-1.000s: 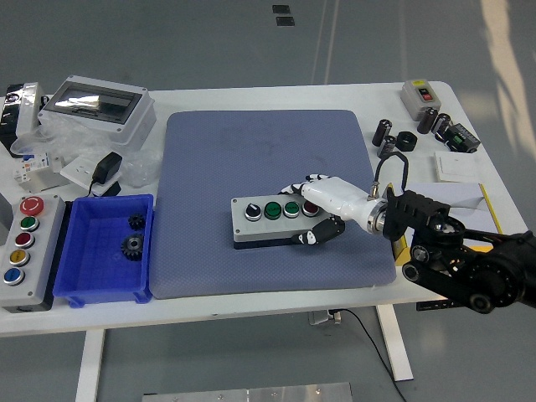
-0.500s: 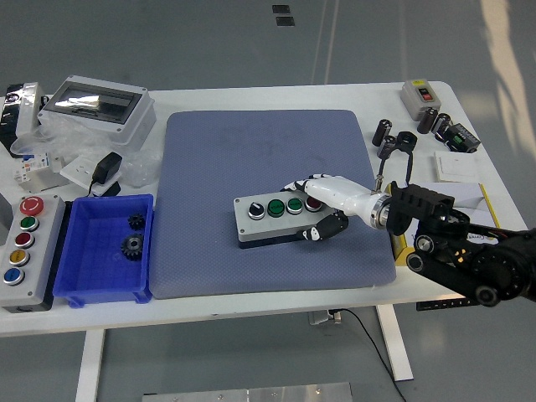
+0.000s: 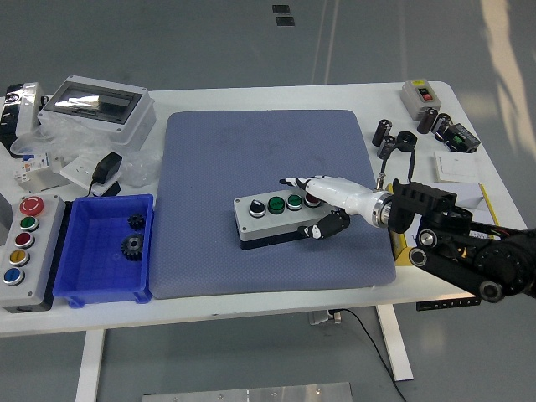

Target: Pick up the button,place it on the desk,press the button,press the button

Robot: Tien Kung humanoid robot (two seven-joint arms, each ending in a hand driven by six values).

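One button box [image 3: 276,216] (four buttons) under right robot hand [image 3: 322,205].

Mat [image 3: 251,151] matt blue-grey cloth w/ fine woven texture, button box [image 3: 276,216] smooth grey plastic w/ glossy caps, right hand [image 3: 322,208] glossy white plastic shell over black fingers [image 3: 322,229], bin [image 3: 107,289] shiny blue plastic, gears [image 3: 131,245] dark dull metal, table [image 3: 251,96] smooth white.

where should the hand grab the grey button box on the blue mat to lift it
Grip the grey button box across its short right end, coming from the right: it lies flat and long, buttons on top, and the right hand already wraps that end, thumb on the near side.
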